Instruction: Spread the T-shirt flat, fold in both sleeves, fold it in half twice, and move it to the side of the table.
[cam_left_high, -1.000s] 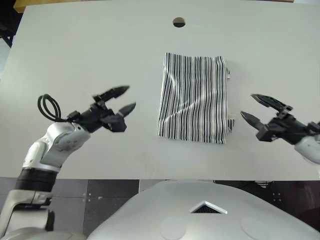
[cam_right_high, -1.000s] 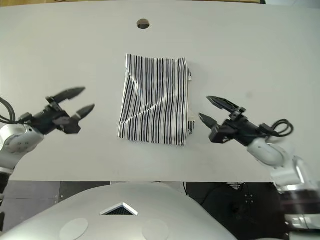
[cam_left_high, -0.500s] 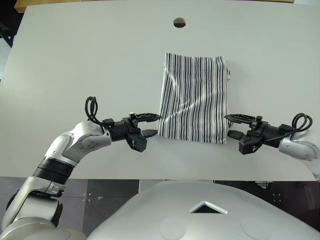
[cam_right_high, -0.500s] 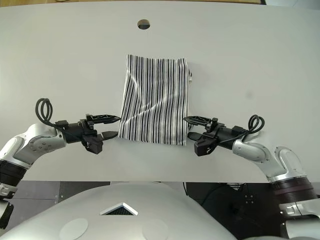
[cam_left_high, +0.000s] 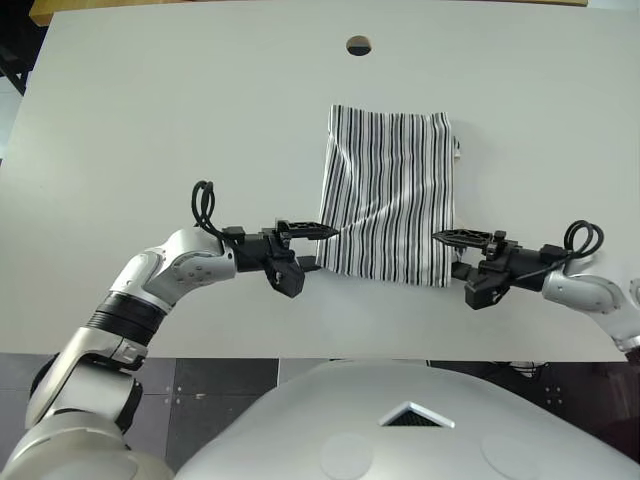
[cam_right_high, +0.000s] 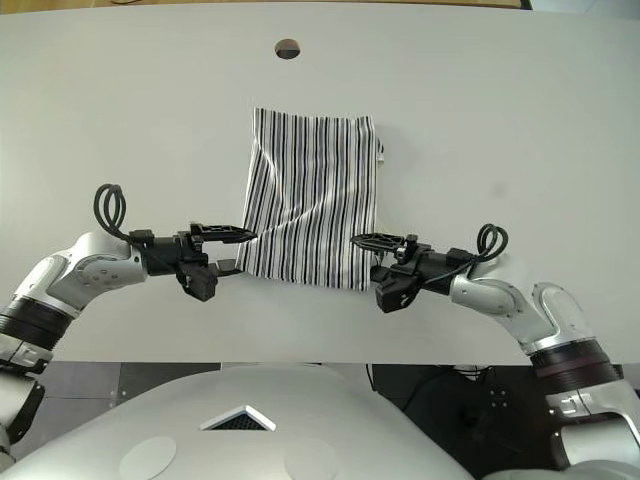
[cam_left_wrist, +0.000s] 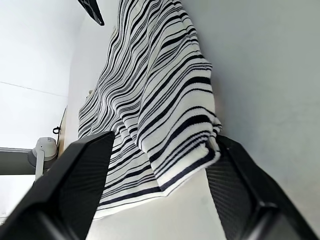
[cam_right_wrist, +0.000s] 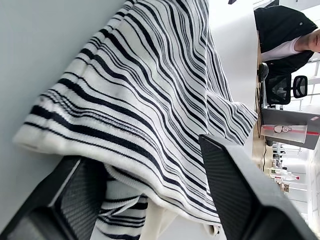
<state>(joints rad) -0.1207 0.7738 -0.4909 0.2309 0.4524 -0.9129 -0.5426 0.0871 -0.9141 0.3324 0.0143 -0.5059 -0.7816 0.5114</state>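
Left claw (cam_left_high: 320, 248), right claw (cam_left_high: 447, 252) — open — straddle T-shirt (cam_left_high: 390, 190) corners.

I see the T-shirt (cam_left_high: 390, 195) folded into a compact rectangle, white with thin black stripes running from its far edge to its near edge. It lies on the white table (cam_left_high: 150, 130), around mid-table and a little toward my right, its sides roughly square to the table's edges. The top layer is rumpled, with a crease slanting from the far left corner toward the middle. Along the right edge I can make out stacked layers and a bit of white fabric poking out. The near edge stops short of the table's front edge
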